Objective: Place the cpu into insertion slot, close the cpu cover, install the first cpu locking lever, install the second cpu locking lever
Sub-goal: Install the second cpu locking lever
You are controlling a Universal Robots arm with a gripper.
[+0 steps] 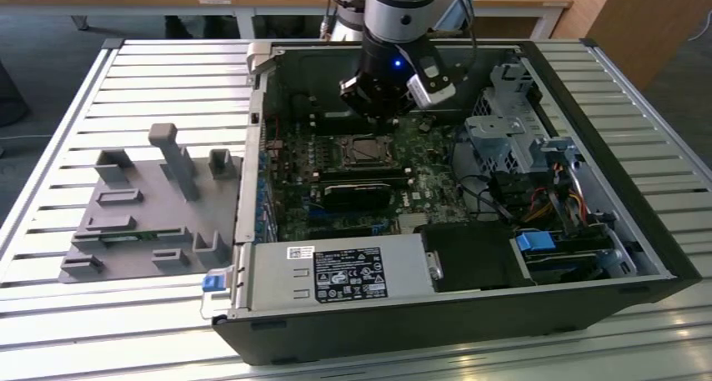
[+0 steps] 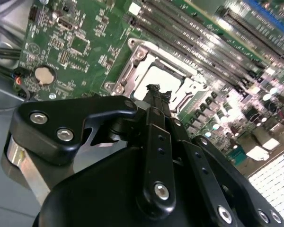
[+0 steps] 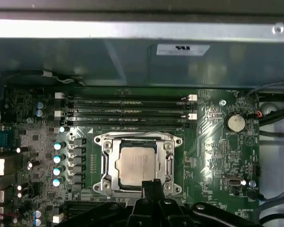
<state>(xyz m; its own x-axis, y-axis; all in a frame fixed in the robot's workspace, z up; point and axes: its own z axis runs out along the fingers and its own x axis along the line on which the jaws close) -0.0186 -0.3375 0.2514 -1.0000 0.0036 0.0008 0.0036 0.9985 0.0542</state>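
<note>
While tool (image 3: 151, 185) fingers together, empty, cpu (image 3: 135, 164) sits in insertion slot (image 3: 106, 163) just beyond fingertips.

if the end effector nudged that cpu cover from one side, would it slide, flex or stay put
Probably stays put: the cpu cover looks fastened at its corners around the cpu. Being a thin metal frame with a cut-out centre, it may flex slightly. Its shiny surface looks slick, so the end effector could skid off.
</note>
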